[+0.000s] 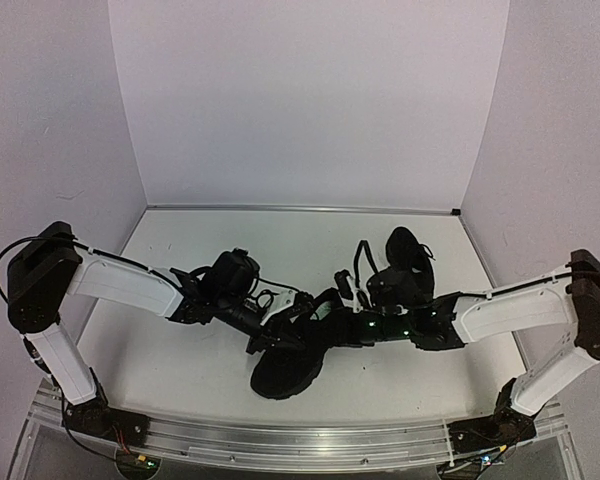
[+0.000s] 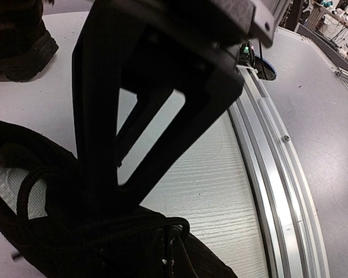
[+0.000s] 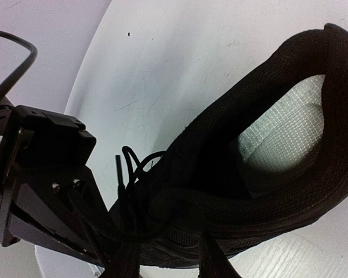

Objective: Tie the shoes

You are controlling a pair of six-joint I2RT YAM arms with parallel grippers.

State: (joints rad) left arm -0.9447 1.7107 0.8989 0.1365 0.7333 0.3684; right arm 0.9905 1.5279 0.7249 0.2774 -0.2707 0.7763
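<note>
One black shoe (image 1: 285,370) lies at the table's middle front, its pale insole (image 3: 284,127) showing. Both grippers meet over its laced part. My right gripper (image 1: 322,320) has its two fingers (image 3: 123,263) spread apart against the shoe's side (image 3: 232,191), beside a loose loop of black laces (image 3: 130,165). My left gripper (image 1: 278,335) is at the same shoe (image 2: 46,231); its fingers are lost in the dark, near a lace loop (image 2: 188,223). The second black shoe (image 1: 405,265) stands at the back right, untouched; it also shows in the left wrist view (image 2: 20,49).
An aluminium rail (image 1: 280,440) runs along the table's near edge, close to the shoe in the left wrist view (image 2: 272,174). White walls close the back and both sides. The right arm's gripper frame (image 2: 162,87) fills much of the left wrist view.
</note>
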